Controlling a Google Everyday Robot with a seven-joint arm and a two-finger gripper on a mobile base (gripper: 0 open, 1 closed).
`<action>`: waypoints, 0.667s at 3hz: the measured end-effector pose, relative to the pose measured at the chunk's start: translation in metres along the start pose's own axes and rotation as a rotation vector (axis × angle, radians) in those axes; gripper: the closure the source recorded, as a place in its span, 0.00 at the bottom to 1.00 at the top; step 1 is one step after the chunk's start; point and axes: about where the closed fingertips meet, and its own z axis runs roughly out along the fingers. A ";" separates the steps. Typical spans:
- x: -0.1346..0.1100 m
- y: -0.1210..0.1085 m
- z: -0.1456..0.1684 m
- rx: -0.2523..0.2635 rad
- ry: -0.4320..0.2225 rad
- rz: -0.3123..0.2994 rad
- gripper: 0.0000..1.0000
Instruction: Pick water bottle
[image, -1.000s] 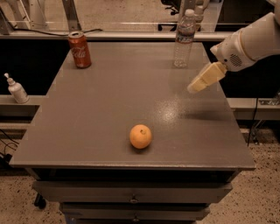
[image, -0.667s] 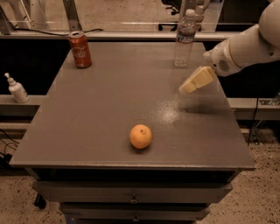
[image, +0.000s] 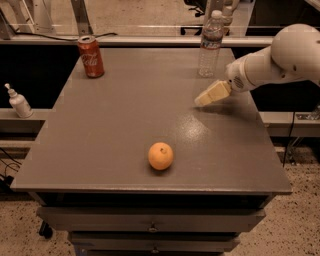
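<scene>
The water bottle (image: 210, 44) is a tall clear plastic bottle with a white cap and a pale label band. It stands upright near the far right edge of the grey table (image: 125, 115). My gripper (image: 204, 99) comes in from the right on a white arm and hovers over the table's right side. It is in front of the bottle and slightly lower in the view, apart from it. It holds nothing that I can see.
A red soda can (image: 91, 56) stands at the far left of the table. An orange (image: 160, 156) lies near the front middle. A small white pump bottle (image: 18, 101) sits on a ledge left of the table. Drawers are below the tabletop.
My gripper and arm have moved left, further over the table and closer to the water bottle. The bottle, can and orange have not moved.
</scene>
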 end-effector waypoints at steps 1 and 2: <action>-0.002 -0.023 0.020 0.044 -0.041 0.037 0.00; -0.014 -0.048 0.031 0.090 -0.097 0.060 0.00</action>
